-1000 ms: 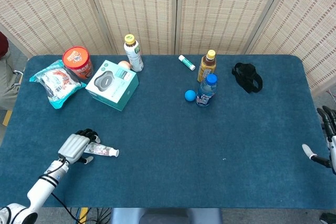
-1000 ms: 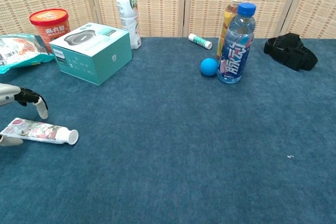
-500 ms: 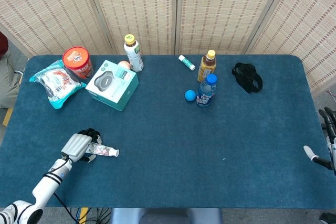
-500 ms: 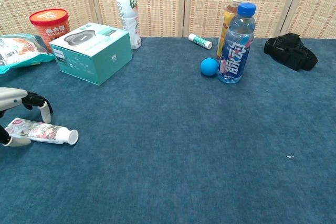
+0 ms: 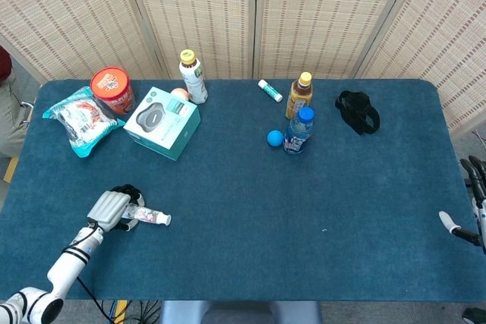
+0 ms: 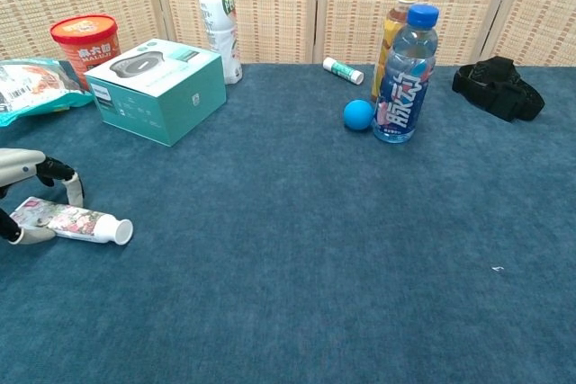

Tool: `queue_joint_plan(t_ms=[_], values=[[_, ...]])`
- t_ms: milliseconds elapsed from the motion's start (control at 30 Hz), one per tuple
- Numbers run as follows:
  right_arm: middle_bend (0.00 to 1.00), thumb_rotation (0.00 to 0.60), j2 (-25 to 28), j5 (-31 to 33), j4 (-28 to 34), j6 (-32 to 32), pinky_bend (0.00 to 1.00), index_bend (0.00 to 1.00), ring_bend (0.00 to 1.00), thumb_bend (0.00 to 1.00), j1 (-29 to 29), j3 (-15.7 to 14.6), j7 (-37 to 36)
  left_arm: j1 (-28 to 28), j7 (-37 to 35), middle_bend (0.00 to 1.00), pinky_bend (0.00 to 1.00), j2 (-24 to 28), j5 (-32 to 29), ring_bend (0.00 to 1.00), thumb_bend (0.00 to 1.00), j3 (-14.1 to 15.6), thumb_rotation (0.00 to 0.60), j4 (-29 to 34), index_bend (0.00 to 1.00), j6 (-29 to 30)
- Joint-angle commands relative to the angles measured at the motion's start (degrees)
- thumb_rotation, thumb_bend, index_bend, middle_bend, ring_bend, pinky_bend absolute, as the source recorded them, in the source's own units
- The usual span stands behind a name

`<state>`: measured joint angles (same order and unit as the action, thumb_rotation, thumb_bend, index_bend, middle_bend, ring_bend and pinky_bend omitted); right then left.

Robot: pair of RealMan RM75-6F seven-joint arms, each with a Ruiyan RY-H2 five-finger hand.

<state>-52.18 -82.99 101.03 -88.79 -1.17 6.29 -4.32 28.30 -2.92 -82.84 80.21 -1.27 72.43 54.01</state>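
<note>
We see the left robot hand (image 5: 112, 208) at the near left of the blue bench (image 5: 243, 210), its fingers (image 6: 70, 188) arched over the tail end of a floral tube (image 6: 70, 222). The thumb sits on the near side of the tube and the fingers on the far side, so the hand appears to be gripping it, though the chest view cuts off most of the palm. The tube lies flat on the bench with its long axis running left to right, its white cap (image 6: 122, 232) pointing right and slightly toward us, free of the hand.

The right robot hand (image 5: 472, 202) shows only at the near right edge of the head view, fingers spread and holding nothing.

Further back on the left stand a teal box (image 5: 162, 122), a red tub (image 5: 112, 88) and a snack bag (image 5: 79, 119). Near the middle, well apart from the tube, a blue-capped bottle (image 6: 401, 76) stands just beside a blue ball (image 6: 358, 114).
</note>
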Motion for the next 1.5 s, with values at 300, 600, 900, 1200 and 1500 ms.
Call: queue_joint_plan(t_ms=[300,600,900,1200,1500], values=[[0.07,0.6,0.2,-0.22,0.17,-0.17,0.08,0.05,0.0,0.15,0.18,-0.03,-0.05,0.14,-6.13,0.51,0.24,-1.62,3.26,0.35,0.36,0.12,0.6,-3.73,0.57,3.23],[0.07,0.6,0.77,-1.81,0.8,-0.06,0.08,0.05,0.0,0.15,-0.48,0.13,0.37,1.16,-14.6,0.64,0.36,1.48,5.98,0.48,0.4,-0.9,0.6,-2.51,0.63,6.18],[0.1,0.6,2.22,-7.65,3.52,2.95,0.08,0.07,0.0,0.15,-5.1,1.07,1.5,4.56,-22.3,0.69,0.42,9.24,8.56,0.54,0.45,-2.36,0.6,4.41,0.65,5.76],[0.19,0.6,2.9,-13.18,7.55,9.43,0.18,0.16,0.06,0.19,-13.74,3.95,3.09,8.57,-31.11,0.71,0.45,14.59,11.17,0.56,0.45,-2.82,0.6,10.59,0.65,3.52],[0.21,0.6,1.8,-13.46,11.68,19.05,0.18,0.2,0.07,0.22,-22.86,6.28,3.96,12.49,-38.27,0.71,0.45,16.97,13.38,0.56,0.46,-3.31,0.6,13.77,0.65,2.38]])
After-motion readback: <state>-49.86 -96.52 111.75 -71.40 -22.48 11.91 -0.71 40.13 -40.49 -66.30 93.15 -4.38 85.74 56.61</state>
